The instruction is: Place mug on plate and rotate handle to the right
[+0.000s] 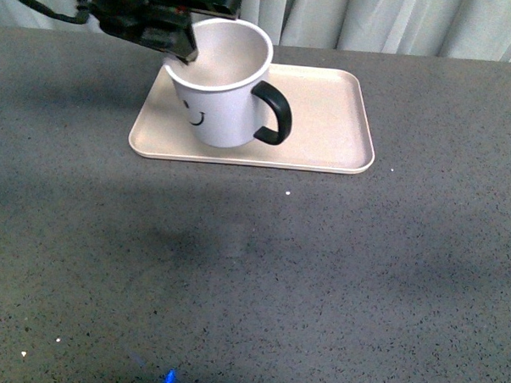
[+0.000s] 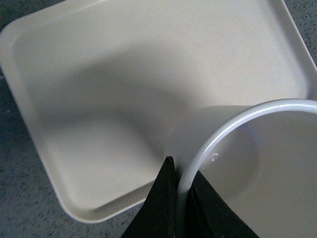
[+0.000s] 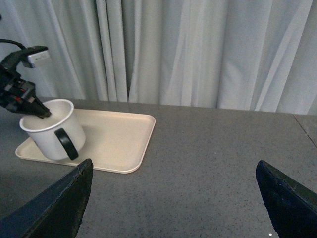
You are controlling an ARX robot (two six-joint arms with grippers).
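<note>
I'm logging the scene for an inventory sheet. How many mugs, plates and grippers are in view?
mug: 1
plate: 1
grippers: 2, the left gripper and the right gripper
Total: 4

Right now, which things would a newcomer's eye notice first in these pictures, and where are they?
The white smiley-face mug stands out first: it looks tilted over the left part of the pale beige plate, with the left jaws shut on its rim at the far-left side. Its glossy black handle points to the right. A dark speckled table spreads around them.
</note>
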